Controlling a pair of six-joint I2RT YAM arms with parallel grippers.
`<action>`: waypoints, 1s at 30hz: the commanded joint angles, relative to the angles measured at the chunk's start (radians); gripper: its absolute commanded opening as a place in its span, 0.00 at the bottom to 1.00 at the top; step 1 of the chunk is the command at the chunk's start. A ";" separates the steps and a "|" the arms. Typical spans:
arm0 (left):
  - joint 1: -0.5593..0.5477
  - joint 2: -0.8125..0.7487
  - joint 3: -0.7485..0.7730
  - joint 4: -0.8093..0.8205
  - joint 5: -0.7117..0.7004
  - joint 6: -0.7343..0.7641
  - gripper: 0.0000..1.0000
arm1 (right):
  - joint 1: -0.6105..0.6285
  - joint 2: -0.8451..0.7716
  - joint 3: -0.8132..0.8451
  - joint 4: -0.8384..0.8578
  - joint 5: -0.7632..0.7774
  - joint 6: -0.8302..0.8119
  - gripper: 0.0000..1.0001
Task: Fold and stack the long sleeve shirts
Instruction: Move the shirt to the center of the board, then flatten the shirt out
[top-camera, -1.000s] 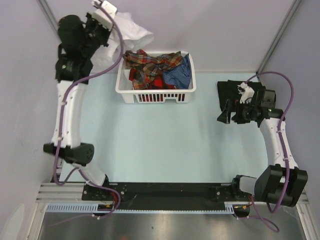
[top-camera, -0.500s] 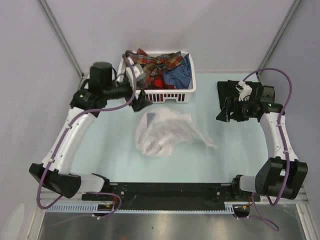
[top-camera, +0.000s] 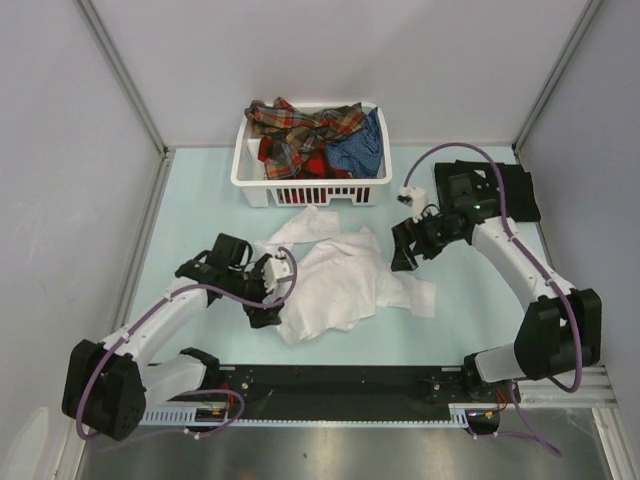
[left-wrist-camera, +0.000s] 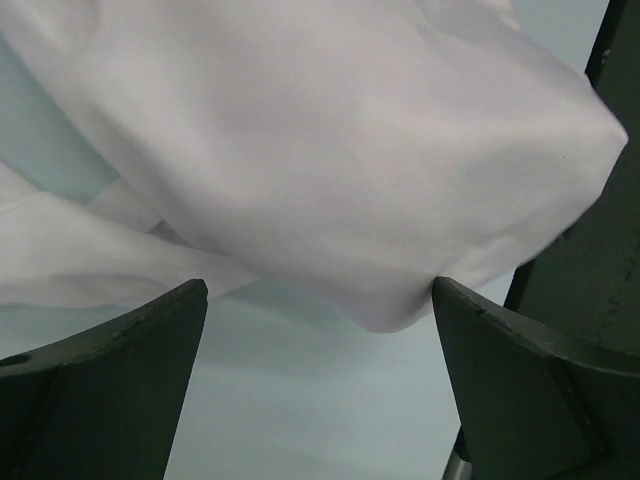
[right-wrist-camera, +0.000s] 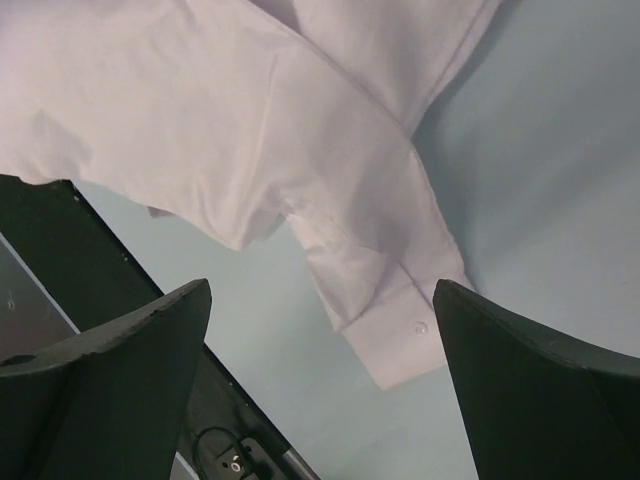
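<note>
white shirt lies crumpled on bench, toward near edge; left fingers, right fingers apart, empty. next we must spread it flat.

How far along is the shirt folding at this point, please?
Done: a black shirt lies at the far right of the table, apparently folded. In hand: the white shirt lies crumpled mid-table, with the left gripper and right gripper open at its sides, holding nothing. Left: folding it, plus the plaid shirts and blue shirt in the basket.
</note>
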 joint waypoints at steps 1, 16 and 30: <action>-0.097 0.067 -0.047 0.156 -0.057 0.110 1.00 | 0.094 0.064 -0.026 0.054 0.125 -0.030 1.00; -0.094 -0.011 0.049 0.085 0.010 0.027 0.89 | 0.171 0.208 -0.205 0.172 0.426 -0.061 0.64; -0.092 -0.071 0.192 0.167 0.014 -0.050 0.99 | -0.041 0.030 0.259 -0.176 -0.078 -0.124 0.00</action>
